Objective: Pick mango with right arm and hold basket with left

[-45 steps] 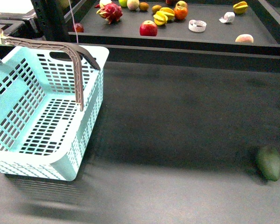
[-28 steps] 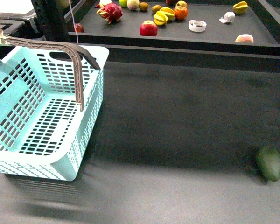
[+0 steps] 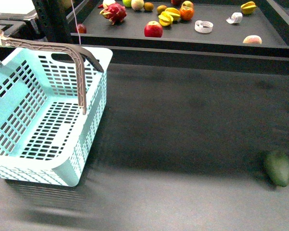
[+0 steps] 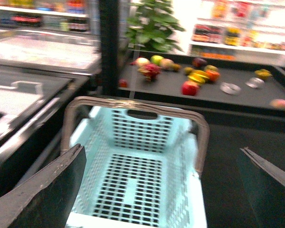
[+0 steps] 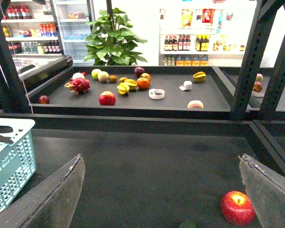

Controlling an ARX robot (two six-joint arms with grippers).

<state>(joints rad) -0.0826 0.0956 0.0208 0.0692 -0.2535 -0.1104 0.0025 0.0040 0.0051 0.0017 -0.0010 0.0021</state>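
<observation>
Mango [image 3: 172, 13]: judged to be the dark green fruit on the right of the worktop, near a red apple. Identification is not certain at this range.

Basket [image 3: 62, 168]: at the left side of the worktop, empty, one handle [image 3: 80, 82] raised.

Left gripper [image 4: 160, 148]: jaws spread wide, holding nothing, facing the basket's open top with no contact visible. Right gripper [image 5: 161, 156]: jaws also spread wide and empty, well apart from the tray.

Hazards:
- Wrong fruit. A red apple [image 5: 238, 207] lies close to the mango.
- Crowding. Jaws closing on the mango may pinch or push a neighbouring fruit and set it rolling.
- Basket unsecured. It could slide or tip under a dropped fruit.
- The raised handle may block the drop path.

Markings: bottles and packages on the background shelves [image 5: 199, 45] carry labels, none legible. No writing is visible on the basket or tray.
</observation>
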